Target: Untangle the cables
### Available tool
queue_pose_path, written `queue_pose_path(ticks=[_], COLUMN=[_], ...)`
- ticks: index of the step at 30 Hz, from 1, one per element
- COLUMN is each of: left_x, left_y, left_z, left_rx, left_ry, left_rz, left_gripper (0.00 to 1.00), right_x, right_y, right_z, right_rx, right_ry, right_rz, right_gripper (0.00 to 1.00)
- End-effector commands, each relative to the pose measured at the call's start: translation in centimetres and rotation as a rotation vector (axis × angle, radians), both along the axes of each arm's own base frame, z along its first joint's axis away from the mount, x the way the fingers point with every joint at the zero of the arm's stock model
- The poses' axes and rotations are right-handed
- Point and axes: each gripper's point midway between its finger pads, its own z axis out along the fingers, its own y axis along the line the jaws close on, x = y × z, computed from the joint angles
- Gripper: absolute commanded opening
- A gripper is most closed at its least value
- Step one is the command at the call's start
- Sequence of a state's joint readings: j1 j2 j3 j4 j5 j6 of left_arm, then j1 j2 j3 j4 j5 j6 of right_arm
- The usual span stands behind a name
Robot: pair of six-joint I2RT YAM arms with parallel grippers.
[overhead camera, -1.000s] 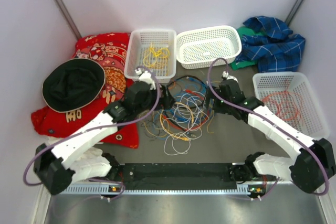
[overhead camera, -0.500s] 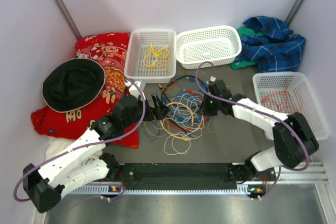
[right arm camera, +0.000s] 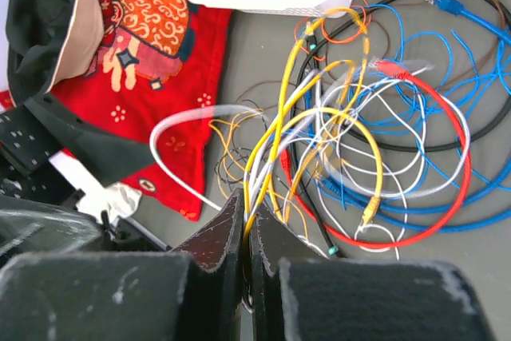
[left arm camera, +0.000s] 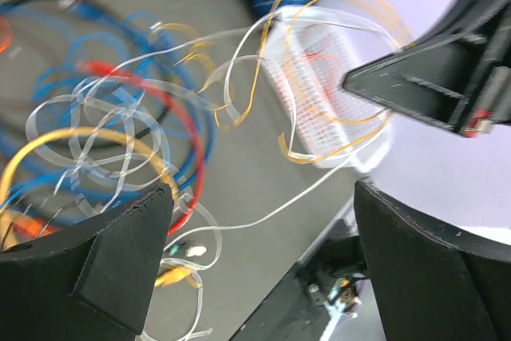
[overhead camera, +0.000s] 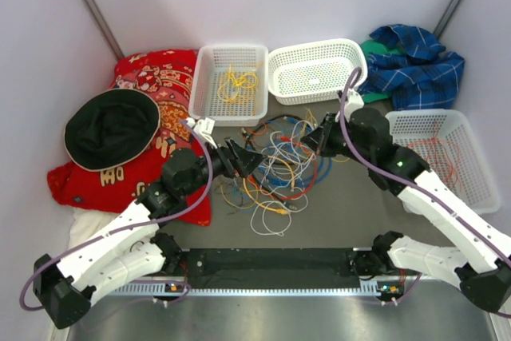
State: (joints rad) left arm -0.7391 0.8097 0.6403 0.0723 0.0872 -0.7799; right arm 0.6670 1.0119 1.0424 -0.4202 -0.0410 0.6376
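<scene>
The cables [overhead camera: 275,172] lie in a tangled heap of yellow, blue, white, red and black loops at the table's centre. My right gripper [overhead camera: 317,141] is at the heap's right edge, shut on a yellow cable [right arm camera: 275,129] together with thin white strands. The right wrist view shows them pinched in my right gripper [right arm camera: 246,199]. My left gripper [overhead camera: 242,157] hovers at the heap's left edge, open. Nothing sits between the fingers [left arm camera: 96,269] of my left gripper [left arm camera: 259,233] in its wrist view. That view shows lifted orange and white strands [left arm camera: 319,61].
Three white baskets stand behind and beside the heap: one [overhead camera: 209,93] holding yellow cables, a middle one [overhead camera: 315,53], and a right one [overhead camera: 471,157] holding orange-red cable. A red cloth [overhead camera: 156,77] with a black hat [overhead camera: 112,127] lies left. A blue plaid cloth [overhead camera: 415,65] lies back right.
My right gripper has shut on strands of the heap and risen, pulling them up. My left gripper shifted slightly and stays open.
</scene>
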Motion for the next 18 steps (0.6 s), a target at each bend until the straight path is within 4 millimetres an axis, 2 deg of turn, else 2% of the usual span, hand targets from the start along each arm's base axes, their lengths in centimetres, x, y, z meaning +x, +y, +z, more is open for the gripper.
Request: queue_pose_path(ticks=[1,4,5,6,7,9,16,18], left_x=[-1.5,-2.5,-2.5,-2.8,-3.0,-3.3,-2.2,-2.5], left_y=[-1.5,-2.7,-3.3,-3.5,-4.3,-4.8,-7.2,-7.6], left_z=[5.1,5.9,5.6,6.6,6.2,7.0,5.3,5.0], left_rx=[-0.131,-0.190,-0.201,-0.247,-0.258,-0.289,-0.262,-0.270], left_ry=[-0.187,-0.244,-0.236,-0.279,-0.259,-0.284,-0.249,-0.245], left_rz=[-0.129,-0.222,-0.248,-0.268,-0.307,-0.335,-0.375,-0.403], left_gripper=[0.99,0.98,0.97,0.95,0.94,0.90,0.87,0.86], right_x=[-1.3,-2.0,-2.3,-2.5,-2.6,-2.8,-3.8,-4.0], right_y=[-0.5,-0.2,-0.1,0.3,0.5,0.7,1.0,1.0], right_z=[2.0,2.9,3.3,3.7,3.8,4.4,4.8,4.9], right_rx=[0.011,0.066,0.096,0.121,0.136,0.174,0.199,0.212], right_ry=[-0.019,-0.016,-0.007,-0.010,-0.005,-0.008,-0.018,-0.015], right_rz=[0.020,0.035,0.038,0.053,0.058,0.066,0.118,0.116], right_gripper=[0.00,0.00,0.00,0.00,0.00,0.00,0.00,0.00])
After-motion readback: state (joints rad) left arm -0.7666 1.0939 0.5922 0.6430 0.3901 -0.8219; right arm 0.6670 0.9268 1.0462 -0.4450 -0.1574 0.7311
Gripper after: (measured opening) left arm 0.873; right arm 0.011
